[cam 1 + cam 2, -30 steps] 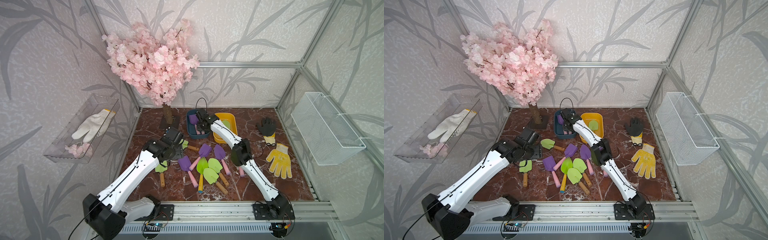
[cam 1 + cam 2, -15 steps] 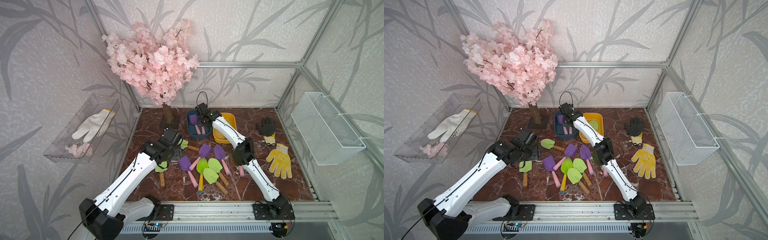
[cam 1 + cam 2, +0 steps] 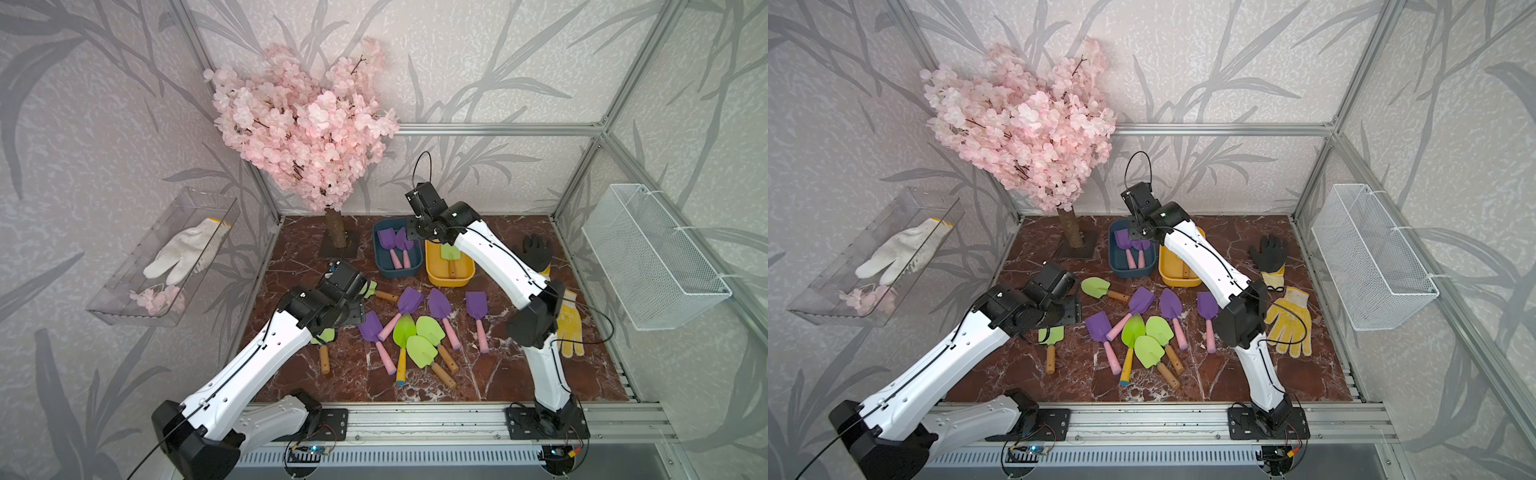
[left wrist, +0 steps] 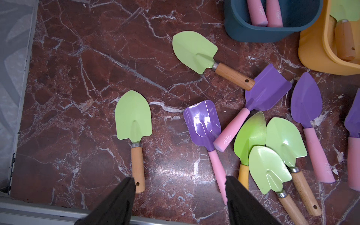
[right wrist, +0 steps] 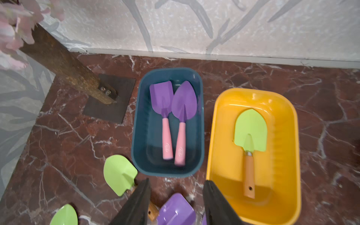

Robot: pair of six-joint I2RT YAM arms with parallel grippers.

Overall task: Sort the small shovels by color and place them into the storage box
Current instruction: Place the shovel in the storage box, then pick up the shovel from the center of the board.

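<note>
A: Progress?

B: Abt a quarter, at a guess. Three in. Square purple [image 5: 161,97] & pointed purple [image 5: 184,101] side by side in blue box [image 5: 139,136]. Boxed green [image 5: 250,128] in yellow box [image 5: 216,146], just beside blue box.

A: Left to do?

B: Nine loose on bench [image 4: 78,78]: four purple, five green. Closest to blue box: near green [image 4: 194,51], handle tip touching flared purple [image 4: 268,87], as far as visible. Farther from blue box: a heap, blades & handles overlapping, incl. yellow-handled green [image 4: 250,136]. Well apart from blue box: lone green [image 4: 133,116], flat, clear all round.

A: Tools?

B: Right tool [image 5: 177,181] spread, nothing between, hovering by blue box's near end. Left tool [image 4: 179,179] spread wide, empty too, above bench, well off from blue box.

A: Materials, shapes?

B: Blades thin, dished, glossy; painted metal by the look, w/ a centre rib. Some square-tipped, some pointed, some rounded. Pink handles matte, smooth cylinders, prob. foam or rubber. Wood handles w/ steel collar & hang hole. Boxes smooth plastic, rounded corners, deep enough for a few each. Bench polished, red marble pattern w/ white veins; slick, so prob. easy sliding under a push.
</note>
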